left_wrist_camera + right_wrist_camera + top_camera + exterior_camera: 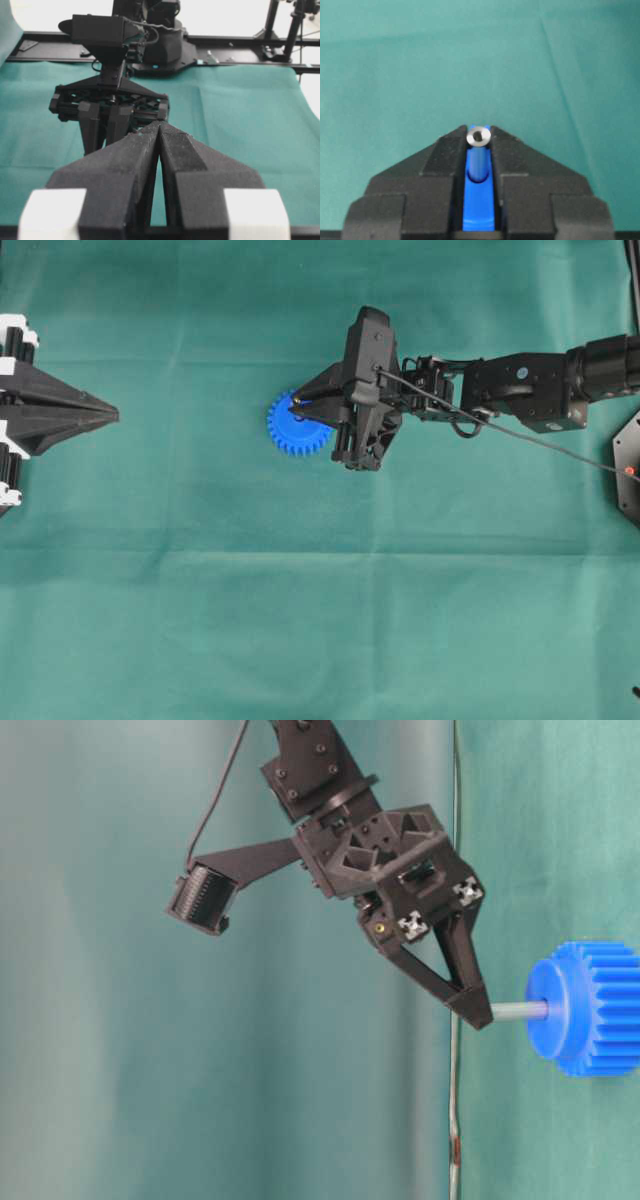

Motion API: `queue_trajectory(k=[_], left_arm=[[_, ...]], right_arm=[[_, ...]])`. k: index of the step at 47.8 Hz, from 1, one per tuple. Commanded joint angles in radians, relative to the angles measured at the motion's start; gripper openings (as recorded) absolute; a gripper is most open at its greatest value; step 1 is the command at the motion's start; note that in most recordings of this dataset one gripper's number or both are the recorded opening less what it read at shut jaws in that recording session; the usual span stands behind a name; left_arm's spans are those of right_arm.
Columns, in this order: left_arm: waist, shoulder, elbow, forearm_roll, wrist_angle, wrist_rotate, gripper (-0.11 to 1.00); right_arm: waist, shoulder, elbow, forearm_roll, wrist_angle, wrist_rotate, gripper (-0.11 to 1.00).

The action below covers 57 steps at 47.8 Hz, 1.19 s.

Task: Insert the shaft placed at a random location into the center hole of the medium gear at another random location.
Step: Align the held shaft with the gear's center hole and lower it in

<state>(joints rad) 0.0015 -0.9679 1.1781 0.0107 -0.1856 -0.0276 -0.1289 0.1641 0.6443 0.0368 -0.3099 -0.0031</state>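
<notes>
The medium gear (290, 430) is bright blue and lies on the green cloth near the middle. My right gripper (299, 398) hangs over it, shut on the shaft (520, 1011), a short silver pin. In the right wrist view the shaft's round end (478, 135) sits pinched between the two black fingertips, with the blue gear (479, 205) showing in the gap behind it. In the table-level view the shaft's other end meets the middle of the gear's raised hub (548, 1010). The center hole is hidden by the shaft. My left gripper (112, 416) rests shut and empty at the left edge.
Green cloth (300, 620) covers the whole table. The right arm (530, 385) reaches in from the right with a thin cable (560, 448) trailing from it. A dark base plate (628, 465) sits at the right edge.
</notes>
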Motion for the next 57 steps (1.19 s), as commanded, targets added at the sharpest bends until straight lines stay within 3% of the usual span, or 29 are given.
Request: queue_trajectory(k=[1,57], left_arm=[[0.002,0.005,-0.021,0.003,-0.005,-0.002,0.0],[0.002,0.005,-0.021,0.003,-0.002,0.0,0.0]], right_arm=[[-0.008,-0.028,-0.015,0.003,-0.002,0.011,0.13],[-0.002,-0.034,0.003,0.003,-0.038,0.015,0.13]])
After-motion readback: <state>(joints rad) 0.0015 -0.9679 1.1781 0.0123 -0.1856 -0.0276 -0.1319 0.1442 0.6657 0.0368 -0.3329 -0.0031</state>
